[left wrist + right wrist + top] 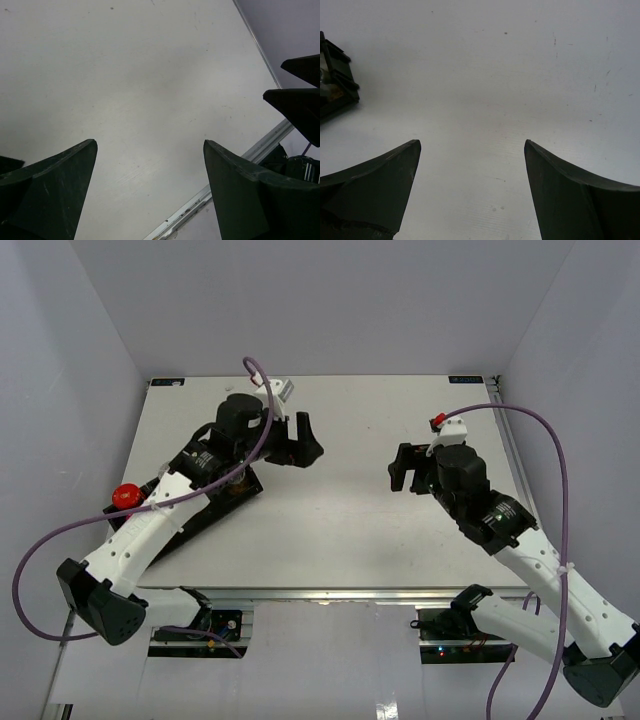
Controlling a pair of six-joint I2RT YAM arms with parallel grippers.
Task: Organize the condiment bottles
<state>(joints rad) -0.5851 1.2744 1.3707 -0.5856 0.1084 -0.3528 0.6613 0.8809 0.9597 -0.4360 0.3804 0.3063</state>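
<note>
My left gripper (305, 440) is open and empty over the bare white table (340, 520), back of centre; its wrist view (149, 145) shows only table between the fingers. My right gripper (397, 468) is open and empty too, facing left toward it (472, 142). A red-capped jar (125, 495) stands at the left in the black tray (215, 508), which lies under my left arm. A red cable fitting peeks out behind my right wrist. Other jars are hidden.
A corner of the black tray (335, 85) shows at the left of the right wrist view. My right gripper's fingers (300, 95) and the table's metal front edge (225, 185) show in the left wrist view. Grey walls enclose the table.
</note>
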